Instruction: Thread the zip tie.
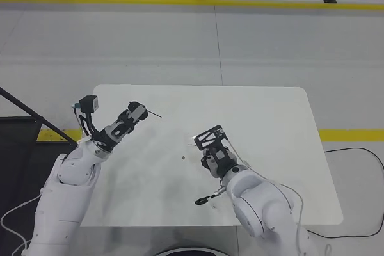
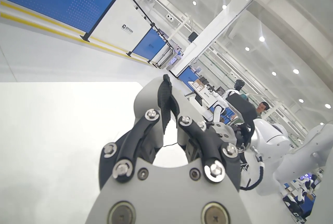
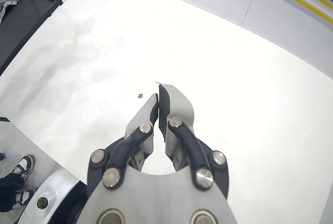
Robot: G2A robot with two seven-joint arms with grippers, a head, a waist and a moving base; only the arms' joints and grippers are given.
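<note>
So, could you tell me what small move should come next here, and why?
Probably bring the left end effector, shut on the zip tie, toward the right end effector. Both are shut and well apart above the table, so the tie's free end cannot yet meet anything to thread.

In the top view, the right arm reaches in from the bottom edge and blocks much of the lower right half of the table. A wide gap runs between the left gripper, at upper left, and the right gripper, at centre. The thin zip tie juts from the left one's closed fingers into that gap. A small brown speck lies lower left of the right gripper. A black frame stands to the left of the table.
</note>
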